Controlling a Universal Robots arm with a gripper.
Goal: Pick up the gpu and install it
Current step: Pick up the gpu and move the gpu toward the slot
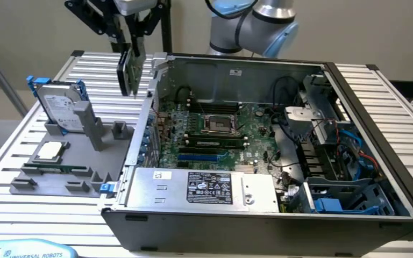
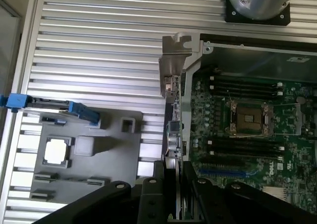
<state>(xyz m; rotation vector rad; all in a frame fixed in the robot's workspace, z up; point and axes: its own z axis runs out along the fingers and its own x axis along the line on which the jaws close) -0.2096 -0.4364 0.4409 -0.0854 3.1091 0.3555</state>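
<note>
Claw (image 1: pixel 133 49) clamping gpu (image 1: pixel 129 75), thin, flat, upright

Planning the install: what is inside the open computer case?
A green motherboard with its CPU socket, and cables; the silver labelled box covers whatever lies beneath it.

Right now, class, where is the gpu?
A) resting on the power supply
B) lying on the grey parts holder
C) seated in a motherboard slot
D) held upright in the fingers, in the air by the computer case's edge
D: the gpu hangs edge-down, clamped in the gripper, by the edge of the open computer case, clear of the motherboard.
</note>
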